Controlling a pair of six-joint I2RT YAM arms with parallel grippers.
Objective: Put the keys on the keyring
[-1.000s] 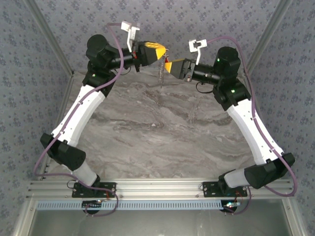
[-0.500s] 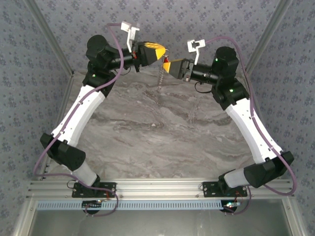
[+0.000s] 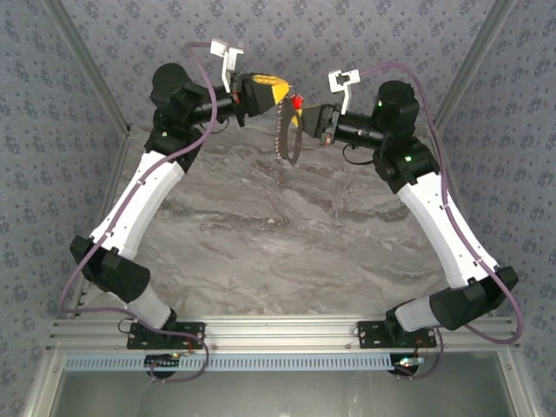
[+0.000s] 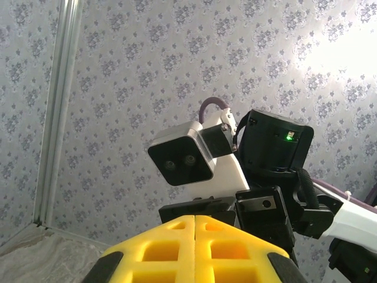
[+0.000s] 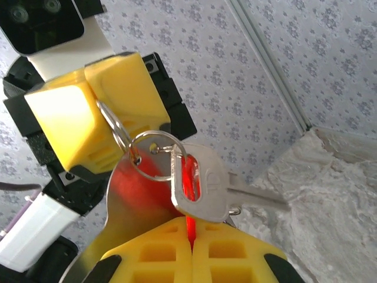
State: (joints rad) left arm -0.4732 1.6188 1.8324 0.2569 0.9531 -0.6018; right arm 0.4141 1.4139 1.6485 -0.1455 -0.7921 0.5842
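Threading looks under way, high at the far side between the arms; the left gripper (image 5: 97, 106) pinches the keyring (image 5: 150, 134); the right gripper (image 5: 191, 250) is clamped on the keys (image 5: 203, 191), which touch the ring; next probably comes a fine push along the wire.

A grey-veined marble tabletop (image 3: 287, 252) lies under everything, closed in by walls (image 3: 347, 35) papered in a small blue-grey floral print. Pale metal corner posts (image 3: 95, 82) run up either side. At the near edge sits a ribbed aluminium rail (image 3: 278, 330), with a perforated strip (image 3: 278, 360) just below it.
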